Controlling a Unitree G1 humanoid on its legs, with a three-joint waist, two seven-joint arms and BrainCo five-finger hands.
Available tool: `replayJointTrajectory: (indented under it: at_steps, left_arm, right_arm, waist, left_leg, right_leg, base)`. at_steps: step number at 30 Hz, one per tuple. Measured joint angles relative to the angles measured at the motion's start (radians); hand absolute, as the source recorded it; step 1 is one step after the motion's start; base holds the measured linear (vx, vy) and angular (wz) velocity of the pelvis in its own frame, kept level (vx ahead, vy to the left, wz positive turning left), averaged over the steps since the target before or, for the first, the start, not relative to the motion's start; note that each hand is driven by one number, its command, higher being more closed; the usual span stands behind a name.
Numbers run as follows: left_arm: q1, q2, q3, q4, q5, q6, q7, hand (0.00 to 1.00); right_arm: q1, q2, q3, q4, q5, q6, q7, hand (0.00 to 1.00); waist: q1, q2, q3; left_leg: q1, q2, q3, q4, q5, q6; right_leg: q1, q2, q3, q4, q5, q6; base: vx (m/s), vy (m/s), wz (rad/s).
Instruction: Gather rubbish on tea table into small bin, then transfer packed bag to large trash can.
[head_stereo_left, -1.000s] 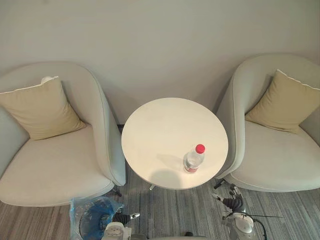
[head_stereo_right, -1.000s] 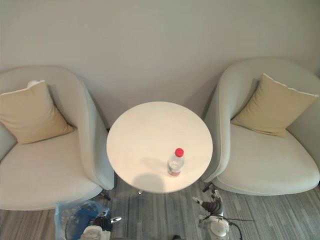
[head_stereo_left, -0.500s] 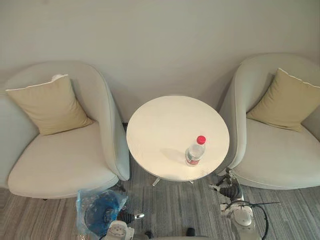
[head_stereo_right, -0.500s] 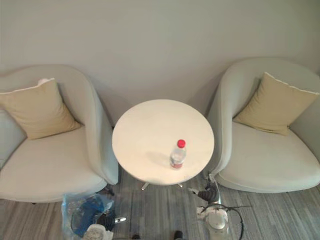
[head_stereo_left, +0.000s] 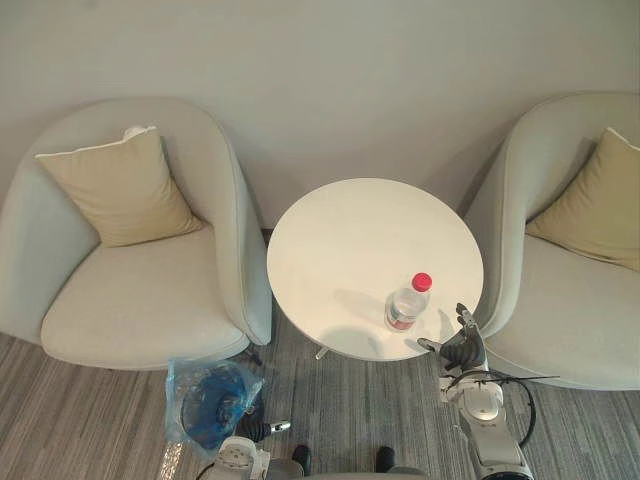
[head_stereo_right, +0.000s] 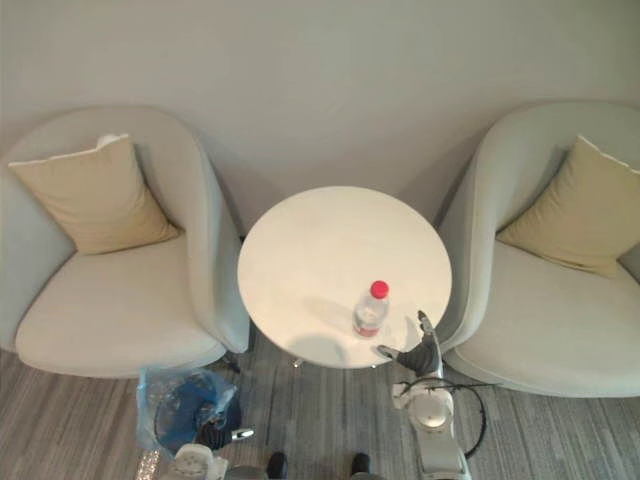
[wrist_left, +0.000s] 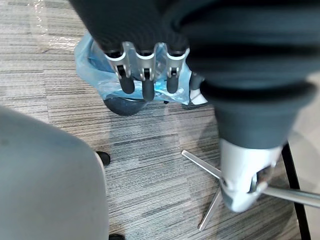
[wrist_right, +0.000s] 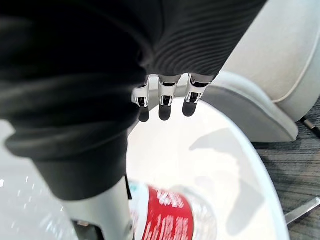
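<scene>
Round white tea table (head_stereo_left: 340, 240), one red-capped bottle (head_stereo_left: 406, 306) upright near its front edge.

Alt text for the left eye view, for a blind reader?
A red-capped plastic bottle stands on a round white table between two pale armchairs, with the robot's open right hand at the table's near edge beside it. A blue-bagged small bin sits on the floor by the left hand.

A white tabletop (head_stereo_left: 350, 240), a red-capped clear bottle (head_stereo_left: 407, 303), a blue-lined bin (head_stereo_left: 208, 405) and tan cushions (head_stereo_left: 120, 189) are recorded.
</scene>
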Motion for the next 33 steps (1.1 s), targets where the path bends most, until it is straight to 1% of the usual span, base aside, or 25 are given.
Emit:
replayJointTrajectory:
  at_steps: [3,6,10,12,16,17,19,20,21,22,27,29,33]
  left_arm:
    - [0.0,0.0,0.001,-0.001,-0.001,-0.003,0.0,0.0]
    - [-0.005,0.0,0.001,-0.01,-0.004,-0.003,0.0,0.0]
    - [-0.006,0.0,0.001,-0.016,-0.011,-0.003,0.0,0.0]
    - [-0.006,-0.003,0.001,-0.023,-0.011,-0.003,0.001,0.0]
    - [-0.012,-0.004,0.001,-0.032,-0.015,-0.005,0.001,0.0]
    - [-0.019,-0.006,0.001,-0.036,-0.027,-0.005,0.001,0.0]
    - [-0.024,-0.01,0.0,-0.047,-0.038,-0.005,0.006,0.0]
    - [-0.026,-0.011,0.001,-0.05,-0.043,-0.006,0.01,0.0]
    - [-0.035,-0.013,0.001,-0.05,-0.05,-0.007,0.018,0.0]
    - [-0.038,-0.014,0.001,-0.05,-0.05,-0.007,0.02,0.0]
    - [-0.045,-0.016,0.004,-0.051,-0.051,-0.017,0.02,0.0]
    - [-0.045,-0.021,0.022,-0.051,-0.05,-0.018,0.021,0.0]
    - [-0.045,-0.021,0.023,-0.051,-0.049,-0.018,0.022,0.0]
  right_arm:
    - [-0.017,0.0,0.0,0.008,0.001,0.0,-0.011,0.0]
    - [-0.049,0.0,0.002,0.041,0.004,0.0,-0.018,0.0]
    - [-0.056,0.001,0.024,0.046,0.033,0.0,-0.018,0.0]
    - [-0.073,0.001,0.038,0.046,0.044,0.0,-0.019,0.0]
    - [-0.132,0.0,0.041,0.07,0.052,-0.001,-0.024,0.0]
    - [-0.159,-0.001,0.041,0.091,0.068,0.0,-0.027,1.0]
    - [-0.195,-0.002,0.044,0.097,0.086,-0.001,-0.037,1.0]
    - [-0.206,-0.003,0.045,0.097,0.086,-0.001,-0.04,1.0]
    - [-0.223,-0.006,0.048,0.1,0.087,0.0,-0.04,1.0]
    - [-0.231,-0.008,0.051,0.105,0.087,-0.001,-0.039,1.0]
    - [-0.267,-0.005,0.08,0.113,0.09,-0.003,-0.041,1.0]
    - [-0.266,0.0,0.08,0.113,0.091,-0.003,-0.04,1.0]
    - [-0.239,0.0,0.078,0.084,0.119,-0.002,-0.041,1.0]
  waist:
    - [0.002,0.0,0.003]
    - [0.002,0.002,0.026]
    - [0.004,0.004,0.034]
    - [0.012,0.006,0.039]
    - [0.014,0.014,0.061]
    - [0.023,0.018,0.076]
    - [0.036,0.03,0.093]
    - [0.038,0.032,0.1]
    - [0.049,0.036,0.113]
    - [0.054,0.037,0.116]
    - [0.06,0.039,0.125]
    - [0.063,0.038,0.126]
    - [0.063,0.038,0.127]
  left_leg:
    - [0.0,-0.001,-0.014,0.0,0.0,0.0]
    - [-0.001,-0.006,-0.034,0.001,0.001,0.0]
    - [-0.019,-0.011,-0.059,0.0,0.007,-0.002]
    - [-0.02,-0.013,-0.074,0.0,0.007,-0.002]
    - [-0.051,-0.02,-0.099,0.02,0.007,-0.002]
    - [-0.056,-0.021,-0.105,0.022,0.007,-0.002]
    - [-0.082,-0.025,-0.12,0.034,0.007,-0.004]
    - [-0.085,-0.025,-0.124,0.035,0.008,-0.005]
    - [-0.088,-0.025,-0.127,0.035,0.01,-0.007]
    - [-0.09,-0.025,-0.127,0.035,0.01,-0.007]
    - [-0.118,-0.029,-0.15,0.036,0.015,-0.006]
    - [-0.118,-0.03,-0.151,0.036,0.015,-0.006]
    - [-0.118,-0.035,-0.166,0.037,0.015,-0.006]
  right_leg:
    - [0.008,0.0,-0.011,0.0,-0.003,-0.001]
    - [0.012,-0.003,-0.03,0.0,-0.009,0.0]
    - [0.009,-0.006,-0.055,0.0,-0.014,0.001]
    - [0.015,-0.006,-0.069,0.0,-0.017,0.002]
    - [0.007,-0.009,-0.096,0.0,-0.018,0.002]
    - [0.005,-0.009,-0.102,0.0,-0.018,0.002]
    - [-0.011,-0.01,-0.113,0.005,-0.018,0.002]
    - [-0.013,-0.011,-0.115,0.007,-0.018,0.002]
    - [-0.017,-0.011,-0.117,0.012,-0.018,0.002]
    - [-0.02,-0.011,-0.117,0.016,-0.018,0.001]
    - [-0.042,-0.013,-0.126,0.023,-0.018,0.001]
    - [-0.041,-0.014,-0.126,0.023,-0.018,0.001]
    - [-0.036,-0.018,-0.132,0.023,-0.019,0.001]
  base:
    - [0.0,-0.002,0.16]
    - [-0.02,-0.001,0.17]
    - [0.0,-0.002,0.2]
    - [0.02,0.001,0.19]
    - [0.0,0.005,0.22]
    - [-0.02,0.006,0.14]
    - [-0.03,0.012,0.2]
    - [-0.02,0.015,0.17]
    - [-0.01,0.011,0.07]
    - [-0.02,0.014,0.07]
    - [0.0,0.02,0.13]
    - [0.02,0.025,0.06]
    - [0.02,0.023,0.09]
